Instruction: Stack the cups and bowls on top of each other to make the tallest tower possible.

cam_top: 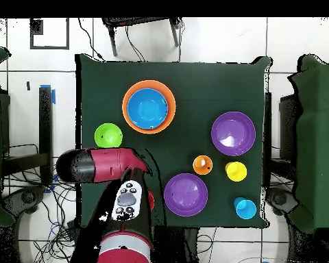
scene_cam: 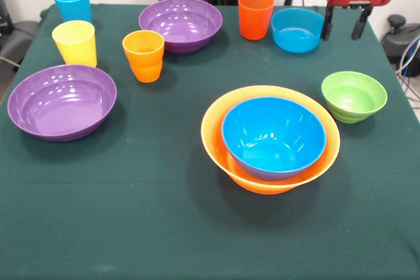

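A blue bowl [scene_cam: 273, 137] is sitting nested in the big orange bowl [scene_cam: 216, 119] at mid-table, starting the tower. The gripper [scene_cam: 342, 33] is hovering open and empty beside the light blue bowl [scene_cam: 296, 29]. These glossy plastic pieces are probably light, stiff and slippery; pinching a rim looks best. Overhead, the arm [cam_top: 102, 164] is hiding that bowl

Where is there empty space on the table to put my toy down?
The biggest bare patch of green cloth is the near strip, in front of the purple bowl and the orange bowl. There is also room between those two. The far edge is crowded with cups and bowls, and the pincer hangs there.
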`<action>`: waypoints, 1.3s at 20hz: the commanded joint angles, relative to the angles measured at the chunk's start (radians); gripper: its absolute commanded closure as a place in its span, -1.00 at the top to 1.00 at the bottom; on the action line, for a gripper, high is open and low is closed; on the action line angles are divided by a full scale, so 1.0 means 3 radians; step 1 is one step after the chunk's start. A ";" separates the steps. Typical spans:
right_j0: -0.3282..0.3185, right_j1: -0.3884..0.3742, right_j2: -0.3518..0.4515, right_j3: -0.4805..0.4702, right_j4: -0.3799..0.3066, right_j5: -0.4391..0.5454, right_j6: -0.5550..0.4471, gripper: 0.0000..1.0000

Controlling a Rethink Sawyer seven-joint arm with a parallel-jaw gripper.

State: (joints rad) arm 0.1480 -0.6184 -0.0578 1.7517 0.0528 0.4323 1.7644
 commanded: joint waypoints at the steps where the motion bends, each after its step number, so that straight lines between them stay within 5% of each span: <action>1: 0.0023 0.0179 0.0138 0.0252 -0.0030 -0.0369 0.0609 1.00; 6: 0.0023 0.0197 0.0154 0.0352 -0.0080 -0.0641 0.0590 1.00; 26: -0.0373 0.0125 0.0446 0.0639 -0.0219 -0.0820 0.0266 1.00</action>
State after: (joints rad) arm 0.0713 -0.6164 -0.0357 1.8922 0.0534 0.2637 1.7644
